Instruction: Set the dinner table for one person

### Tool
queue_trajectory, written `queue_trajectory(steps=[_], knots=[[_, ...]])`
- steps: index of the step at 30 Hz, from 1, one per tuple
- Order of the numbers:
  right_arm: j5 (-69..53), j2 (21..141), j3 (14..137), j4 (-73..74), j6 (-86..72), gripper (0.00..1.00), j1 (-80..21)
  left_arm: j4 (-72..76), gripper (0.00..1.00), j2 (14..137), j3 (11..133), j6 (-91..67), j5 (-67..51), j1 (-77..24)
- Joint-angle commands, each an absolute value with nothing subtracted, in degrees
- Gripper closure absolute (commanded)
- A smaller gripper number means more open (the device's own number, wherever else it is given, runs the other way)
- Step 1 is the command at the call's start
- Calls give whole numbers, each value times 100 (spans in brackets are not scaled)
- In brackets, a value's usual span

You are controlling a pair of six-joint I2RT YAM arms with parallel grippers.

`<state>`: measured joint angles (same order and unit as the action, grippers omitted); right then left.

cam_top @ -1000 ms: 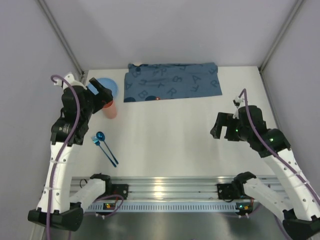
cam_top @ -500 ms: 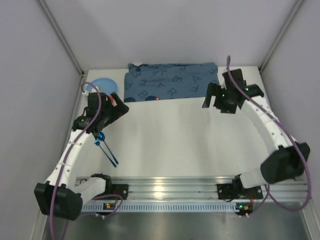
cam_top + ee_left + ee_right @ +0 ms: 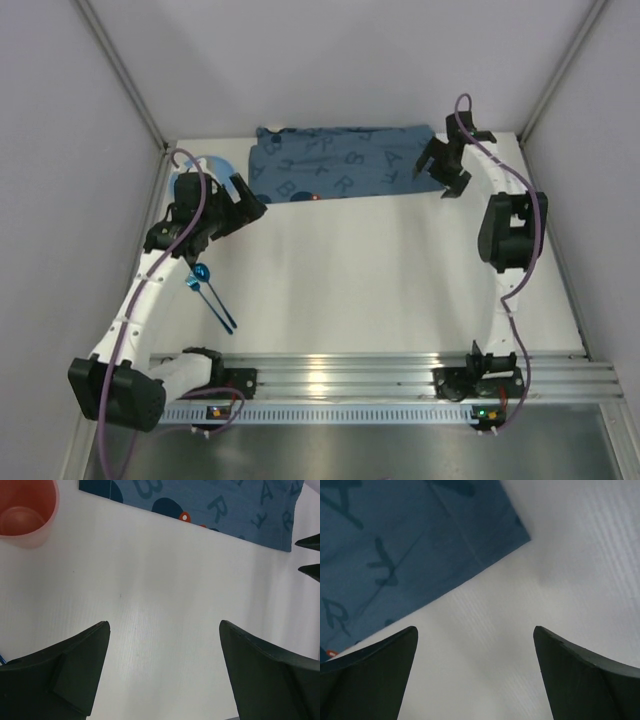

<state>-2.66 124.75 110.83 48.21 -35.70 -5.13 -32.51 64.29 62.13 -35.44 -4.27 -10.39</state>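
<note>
The left pincer (image 3: 163, 624) is spread wide, with nothing between its dark fingers (image 3: 75, 670) and only bare white table (image 3: 340, 290) beneath the gap. The right pincer (image 3: 474, 630) is opened just as far and holds nothing.

In the top view the table fills the middle of the frame. Its silver slotted rail (image 3: 340, 378) runs along the bottom edge between the two arm bases. Just above the rail, at lower left, blue cutlery (image 3: 218, 303) lies slanted on the white surface.

Higher up on the left, the left pincer hangs over the table. Its wrist view shows an orange cup (image 3: 22, 507) standing upright in the upper left corner.

Along the far edge, upper middle, a blue letter-printed placemat (image 3: 345, 165) lies flat. The right pincer sits at the upper right, just off the placemat's right-hand corner. A blue plate (image 3: 213, 164) at upper left is partly hidden behind the left arm.
</note>
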Motion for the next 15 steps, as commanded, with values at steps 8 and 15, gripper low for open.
queue_trajectory(steps=[8, 15], knots=[[282, 13200, 11874, 4729, -3797, 0, 448, -2848, 5, 6740, 6381, -3226, -237, -1143], [-236, 13948, 12392, 4667, -3849, 0, 422, -2690, 5, 7346, 6503, -3498, 106, -1151]])
